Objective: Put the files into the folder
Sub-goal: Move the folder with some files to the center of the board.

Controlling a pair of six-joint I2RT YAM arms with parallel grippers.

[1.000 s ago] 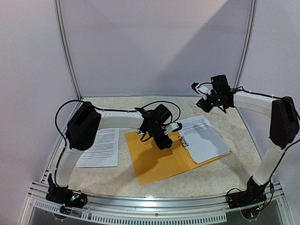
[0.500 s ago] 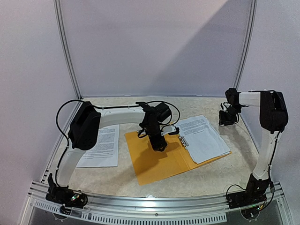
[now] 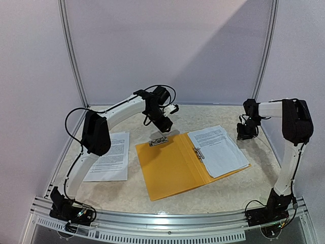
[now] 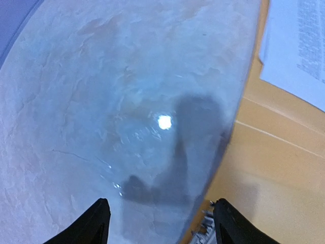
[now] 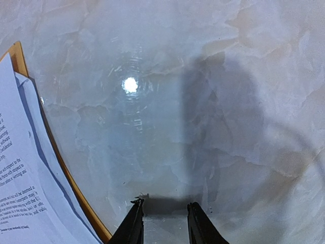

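Soft, even light comes from above. In both wrist views a small white glare spot (image 4: 164,122) shines on the glossy table (image 4: 91,76). In the left one a dark shadow (image 4: 193,152) reaches the folder (image 4: 274,168). Their edges look curved.

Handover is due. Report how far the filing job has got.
Done: the flat orange-yellow plastic folder lies open, with a stack of white printed paper sheets on its right half. In hand: nothing; the left gripper and right gripper are open and empty above the pale marbled table. Left: loose white printed paper lies on the table left of the folder, and the folder is not closed.
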